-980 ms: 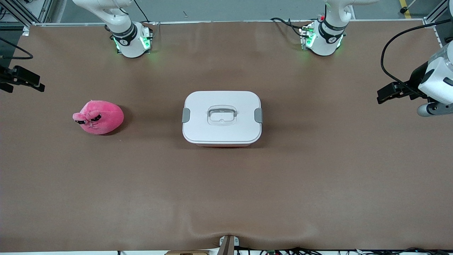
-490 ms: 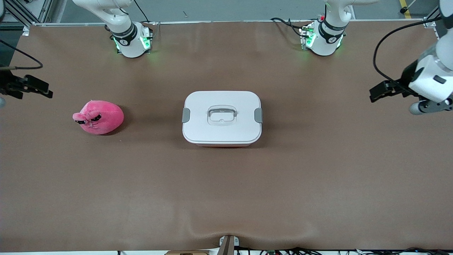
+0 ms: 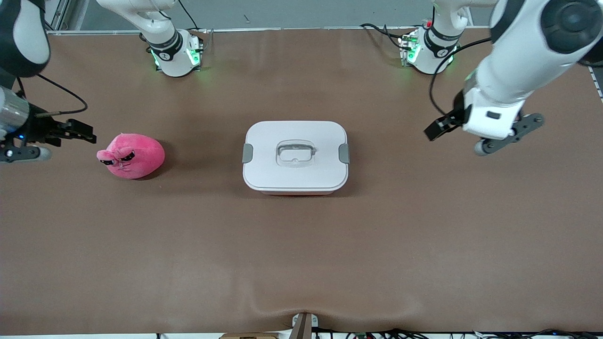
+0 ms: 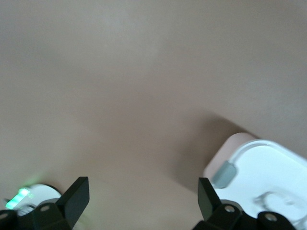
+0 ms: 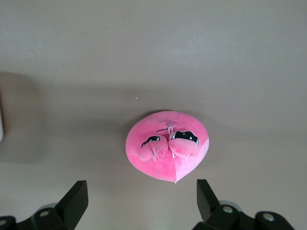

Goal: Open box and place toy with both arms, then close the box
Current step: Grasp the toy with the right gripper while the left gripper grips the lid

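Your box point(image 3: 295, 157) sits shut mid-table point(image 3: 301, 245), both grey clips down; the toy point(image 3: 132, 155) lies well apart toward the right arm's end. The right gripper point(image 3: 85, 136) hangs well above the table, still short of the toy, fingers spread. The left gripper point(image 3: 435, 128) is over bare table, apparently also spread. Grab the toy now and you'll likely find the lid blocks placement.

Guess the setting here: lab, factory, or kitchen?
Most likely a robotics lab: two arm bases bolted at the edge of a brown-covered table, loose cables along it, and only the box and the toy laid out.
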Available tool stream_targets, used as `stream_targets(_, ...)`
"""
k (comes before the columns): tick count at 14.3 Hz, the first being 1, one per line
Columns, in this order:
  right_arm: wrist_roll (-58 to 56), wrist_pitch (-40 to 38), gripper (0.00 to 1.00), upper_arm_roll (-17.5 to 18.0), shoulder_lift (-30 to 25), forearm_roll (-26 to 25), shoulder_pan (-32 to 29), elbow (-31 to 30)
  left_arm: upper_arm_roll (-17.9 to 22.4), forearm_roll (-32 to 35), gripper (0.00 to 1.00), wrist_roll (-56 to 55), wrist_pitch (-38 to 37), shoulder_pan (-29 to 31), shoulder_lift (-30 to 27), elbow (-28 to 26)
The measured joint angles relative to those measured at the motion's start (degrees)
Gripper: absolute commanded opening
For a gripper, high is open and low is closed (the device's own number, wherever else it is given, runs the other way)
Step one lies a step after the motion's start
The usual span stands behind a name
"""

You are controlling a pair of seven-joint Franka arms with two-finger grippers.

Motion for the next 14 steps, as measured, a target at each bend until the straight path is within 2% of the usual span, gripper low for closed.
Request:
stream_targets(4,-3.94,1.16,1.00,-0.22,0.03,-0.12,-0.02,-5.74,-0.82,0.04,1.00,-26.72,7.44,-9.34,4.28,-0.41)
stream_targets(8,-8.44,2.45,1.00,-0.21,-0.01,-0.21,-0.01,-8.25,-0.88,0.08,1.00,-46.94,16.54,-15.98,8.80,-0.89)
stream_targets(10,-8.67,6.68,1.00,-0.23,0.03,-0.23,-0.02,-11.45,-0.86,0.09,0.80,-55.19,21.86,-18.59,11.41,-1.05)
stream_targets(12,-8.80,10.30,1.00,-0.26,0.12,-0.29,-0.03,-15.08,-0.82,1.85,0.79,-62.62,26.56,-21.44,14.34,-1.18)
stream_targets(13,-8.89,11.48,0.85,-0.26,0.17,-0.33,-0.03,-16.30,-0.83,4.26,0.78,-66.68,28.33,-22.74,15.75,-1.21)
stream_targets(14,-9.27,12.19,0.78,-0.27,0.19,-0.40,-0.03,-17.02,-0.84,6.90,0.76,-70.88,29.88,-24.02,17.13,-1.23)
